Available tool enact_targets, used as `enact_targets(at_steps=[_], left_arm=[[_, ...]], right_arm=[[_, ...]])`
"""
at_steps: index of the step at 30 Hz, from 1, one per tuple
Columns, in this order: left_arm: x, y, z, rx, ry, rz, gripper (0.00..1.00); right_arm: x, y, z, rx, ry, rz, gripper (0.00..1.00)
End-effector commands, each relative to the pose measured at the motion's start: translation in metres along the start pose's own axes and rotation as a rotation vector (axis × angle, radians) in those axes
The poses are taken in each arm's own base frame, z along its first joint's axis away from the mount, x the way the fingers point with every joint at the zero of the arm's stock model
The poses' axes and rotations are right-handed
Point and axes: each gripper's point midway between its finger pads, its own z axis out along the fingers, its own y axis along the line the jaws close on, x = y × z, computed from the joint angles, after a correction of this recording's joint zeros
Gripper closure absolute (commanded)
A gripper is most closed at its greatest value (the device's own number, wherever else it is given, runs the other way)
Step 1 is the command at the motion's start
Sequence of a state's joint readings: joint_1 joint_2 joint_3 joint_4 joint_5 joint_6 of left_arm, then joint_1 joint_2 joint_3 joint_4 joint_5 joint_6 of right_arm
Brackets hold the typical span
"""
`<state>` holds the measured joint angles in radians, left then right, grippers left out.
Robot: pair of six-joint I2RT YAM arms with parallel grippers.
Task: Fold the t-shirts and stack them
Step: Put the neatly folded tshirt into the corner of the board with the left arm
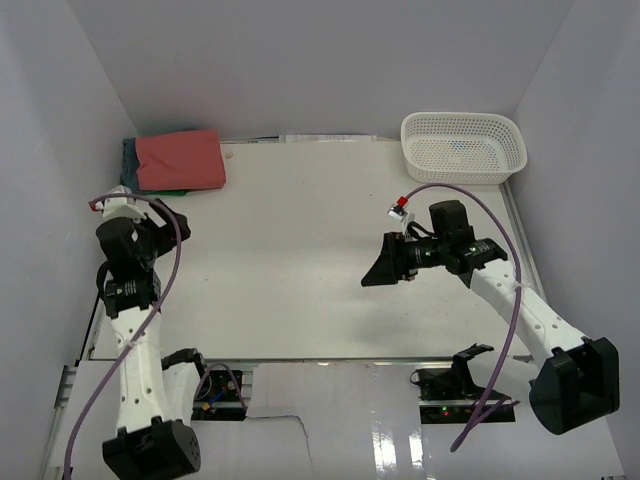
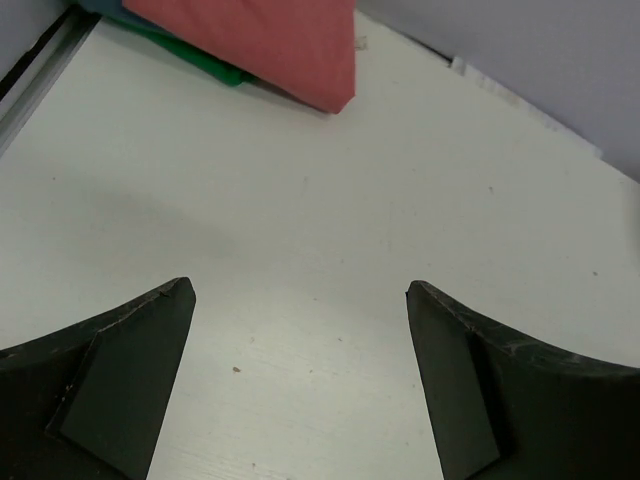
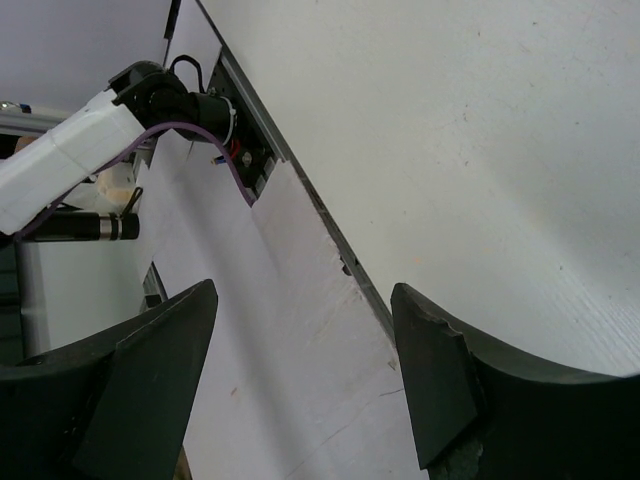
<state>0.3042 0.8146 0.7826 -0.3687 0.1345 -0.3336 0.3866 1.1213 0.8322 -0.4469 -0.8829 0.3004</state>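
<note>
Looking down on the table, you see the shirts piled in the far left corner. The red shirt lies folded on top, a green shirt peeks out from under its near edge, and a blue shirt shows along the left side. The left pincer hangs near the pile over bare table, its jaws spread wide with nothing between them. The right pincer is well apart from the pile, above the right half of the table and turned toward the left. Its jaws are also wide and empty. A white basket sits in the far right corner.
</note>
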Motion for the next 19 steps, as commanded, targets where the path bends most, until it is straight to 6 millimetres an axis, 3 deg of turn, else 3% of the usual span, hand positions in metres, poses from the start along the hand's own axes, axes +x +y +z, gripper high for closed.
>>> enact_targets(at_steps=[1, 3, 8, 19], left_arm=[[-0.013, -0.025, -0.034, 0.113, -0.056, 0.02, 0.02], [-0.009, -0.031, -0.045, 0.14, -0.046, 0.021, 0.02], [0.006, -0.027, -0.051, 0.134, -0.015, 0.02, 0.02], [0.005, -0.036, -0.055, 0.191, -0.026, 0.038, 0.02]], right_arm=[[0.012, -0.001, -0.004, 0.013, 0.003, -0.014, 0.23], [0.015, 0.001, -0.006, 0.017, -0.003, -0.021, 0.23], [0.019, 0.002, -0.01, 0.033, -0.019, -0.031, 0.23], [0.02, 0.01, -0.019, 0.058, -0.041, -0.046, 0.22]])
